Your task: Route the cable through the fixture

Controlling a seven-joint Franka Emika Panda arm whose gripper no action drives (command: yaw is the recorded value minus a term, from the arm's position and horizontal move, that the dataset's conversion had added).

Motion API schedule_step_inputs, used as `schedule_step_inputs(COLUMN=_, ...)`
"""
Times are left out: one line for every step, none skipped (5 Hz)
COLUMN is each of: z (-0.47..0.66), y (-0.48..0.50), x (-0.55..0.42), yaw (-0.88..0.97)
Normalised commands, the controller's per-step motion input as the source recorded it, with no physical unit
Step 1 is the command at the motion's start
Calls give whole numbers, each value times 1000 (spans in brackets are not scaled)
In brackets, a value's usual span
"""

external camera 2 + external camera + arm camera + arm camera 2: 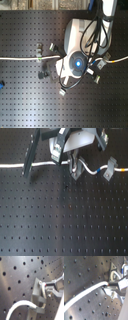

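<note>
- In the first wrist view the gripper (47,289) sits right at the fixture (37,287), its fingers (53,293) clenched on the cable (44,289) where the cord rises past the clip's upright face.
- In the same view the cable loops out from the fixture's foot and curves away over the perforated board (15,278); a short red band shows on it just beside the fingertips.
- In the second wrist view the cable (86,292) runs as one long white line across the board and ends at the gripper (112,289), which pinches it close to the fixture.
- Beyond the fixture, in the second wrist view, a paler clip (114,269) stands with a loop of cable and a blue band beside it.
- In the first exterior view the cable (15,165) lies stretched toward the fixture (76,174), then goes on past it to another grey clip (111,165).
- My judgement: the cord is being seated between the prongs. To do it well, keep the grip near the fixture, hold the cord taut and in line with the slot, and press down gently so it slips in and does not ride over a prong.
</note>
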Motion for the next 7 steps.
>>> schedule_step_inputs(z=-68, y=-61, x=-207, yaw=434)
schedule_step_inputs(z=-177, y=-157, x=-504, yaw=0)
schedule_step_inputs(z=56, y=48, x=-264, yaw=-240)
schedule_step_inputs(z=-22, y=-1, x=-331, yaw=-554)
schedule_step_inputs(z=-108, y=-162, x=-203, yaw=-671)
schedule_step_inputs(z=-266, y=-283, x=-171, yaw=-580)
schedule_step_inputs(z=-313, y=-331, x=-224, yaw=-468)
